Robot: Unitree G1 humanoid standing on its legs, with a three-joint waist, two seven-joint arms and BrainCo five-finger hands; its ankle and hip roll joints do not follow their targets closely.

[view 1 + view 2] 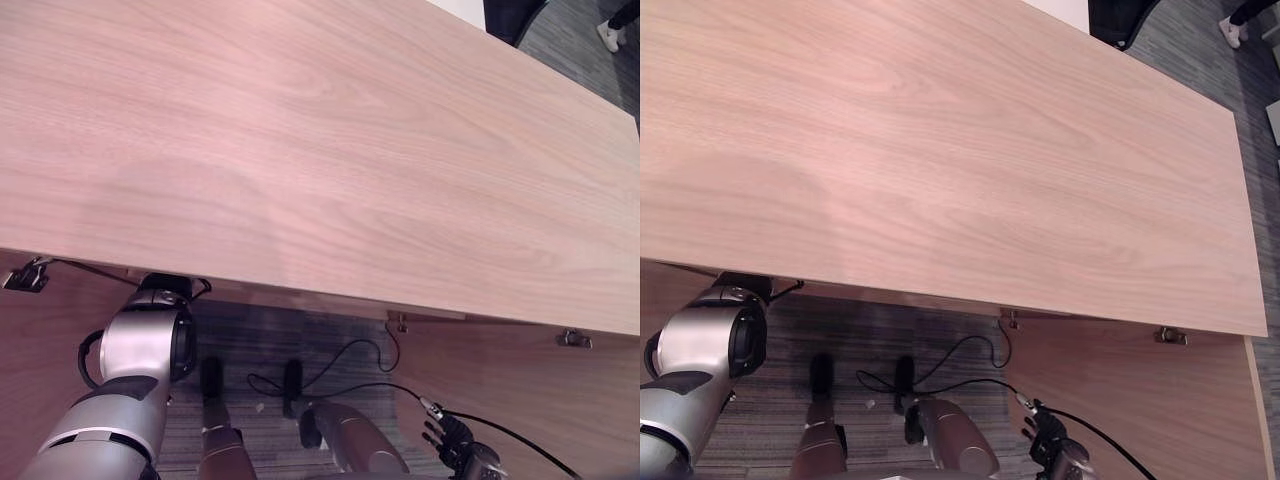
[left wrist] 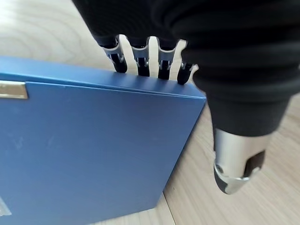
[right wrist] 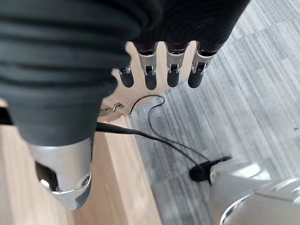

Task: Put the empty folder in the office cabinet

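The left hand (image 2: 154,61) is open at a blue folder (image 2: 89,150) on a wooden shelf (image 2: 243,206), fingers over its edge, thumb alongside.

Both head eyes look steeply down on the cabinet top (image 1: 330,150) and share it, while each wrist camera peers closely along its own hand.

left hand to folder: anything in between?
Nothing visible. In the left wrist view the left hand is right at the blue folder: its fingertips reach past the folder's far edge, the thumb is clear of its right side. The folder lies on a light wooden surface.
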